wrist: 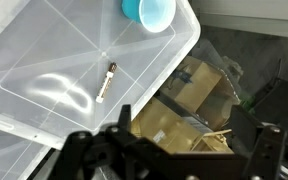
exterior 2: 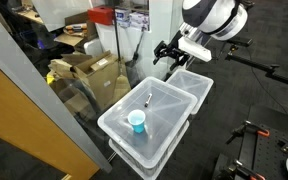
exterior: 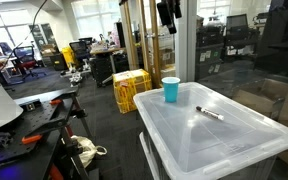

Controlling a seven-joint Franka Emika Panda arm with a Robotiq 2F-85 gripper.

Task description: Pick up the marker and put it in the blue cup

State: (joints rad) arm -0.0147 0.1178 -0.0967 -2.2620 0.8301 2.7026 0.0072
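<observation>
While the gripper (exterior 2: 167, 55) is held high and out past the edge of the clear bin lid (exterior 2: 169, 110), its jaws are seen spread wide apart in the wrist view, with nothing caught between them. The marker (wrist: 106, 82) is found lying flat near the middle of the lid. The blue cup (wrist: 149, 12) is stood upright by a corner of the lid, well apart from the marker. From the claw, the marker is placed inward over the lid, and cardboard boxes (wrist: 179, 110) off the lid's edge are what sit directly below. The marker's long axis is laid roughly across the line between the two fingers, tilted only a little. So a reach in over the lid and a drop are judged to be called for, with little wrist turn.
</observation>
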